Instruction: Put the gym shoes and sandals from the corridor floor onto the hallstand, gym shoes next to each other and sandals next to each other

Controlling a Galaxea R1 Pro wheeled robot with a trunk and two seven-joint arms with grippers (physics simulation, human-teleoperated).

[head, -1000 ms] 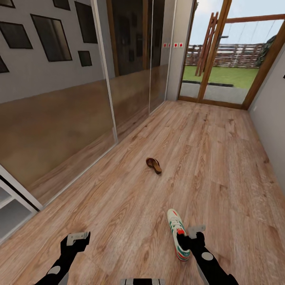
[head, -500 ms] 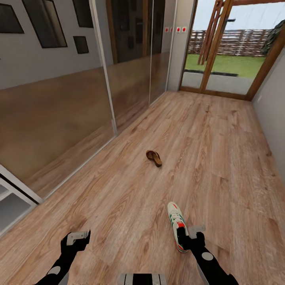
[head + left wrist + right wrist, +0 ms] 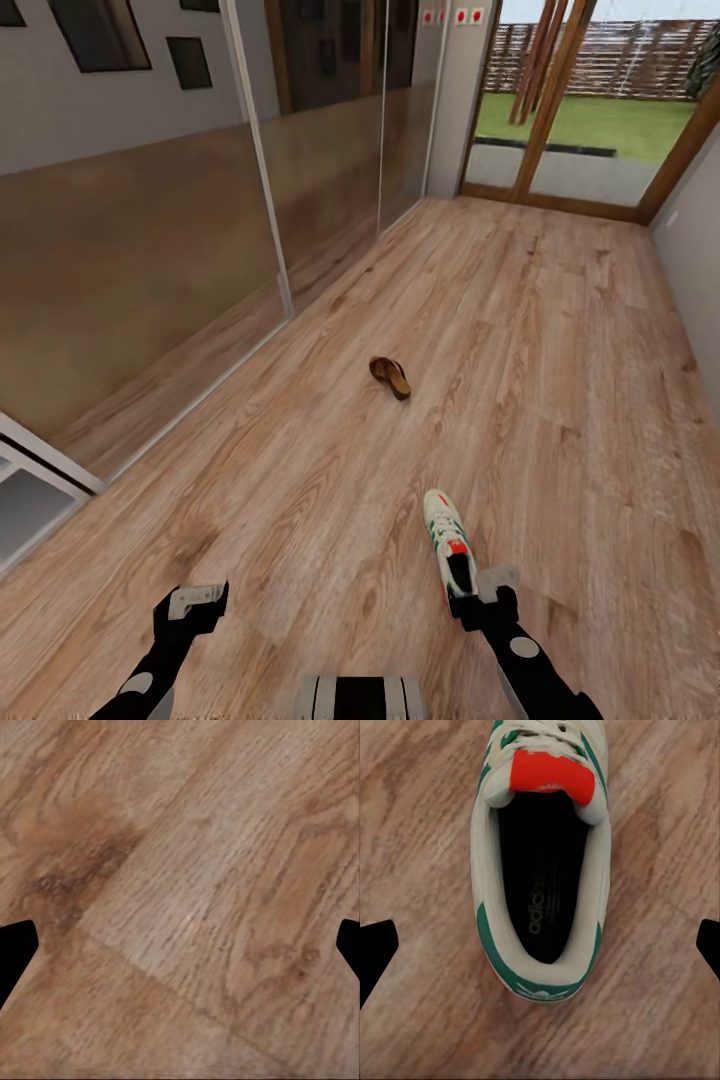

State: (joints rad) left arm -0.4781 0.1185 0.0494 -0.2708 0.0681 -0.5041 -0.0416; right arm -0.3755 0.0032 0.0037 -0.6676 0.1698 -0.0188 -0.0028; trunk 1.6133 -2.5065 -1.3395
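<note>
- The right gripper (image 3: 470,598) hangs over the heel end of a gym shoe (image 3: 447,540); in the right wrist view its two dark fingertips (image 3: 376,952) stand far apart at the picture's edges, jaws spread wide and holding nothing.
- That gym shoe (image 3: 540,862) lies upright on its sole on the corridor floor (image 3: 560,400), between the spread fingers but touching neither. It is white with green side stripes, a red-orange tongue tab and a dark insole with lettering.
- In the head view the shoe's toe points away from the robot and its heel is hidden by the right gripper.
- The left gripper (image 3: 195,604) hovers above bare wood planks, well apart from the shoe. In the left wrist view its fingertips (image 3: 15,952) sit at opposite edges with only the corridor floor (image 3: 187,892) between them, so it too is spread and empty.
- Farther ahead, one dark-brown sandal (image 3: 390,377) with a tan insole lies flat on the planks, well apart from the sneaker and closer to the glass wall.
- A mirrored sliding panel wall (image 3: 150,250) runs along the left side of the corridor, reflecting the flooring.
- A corner of a pale grey shelf unit (image 3: 30,480), probably the hallstand, shows at the left edge, near the left arm's side.
- At the far end, a wood-framed glass door (image 3: 560,110) opens onto grass and a fence.
</note>
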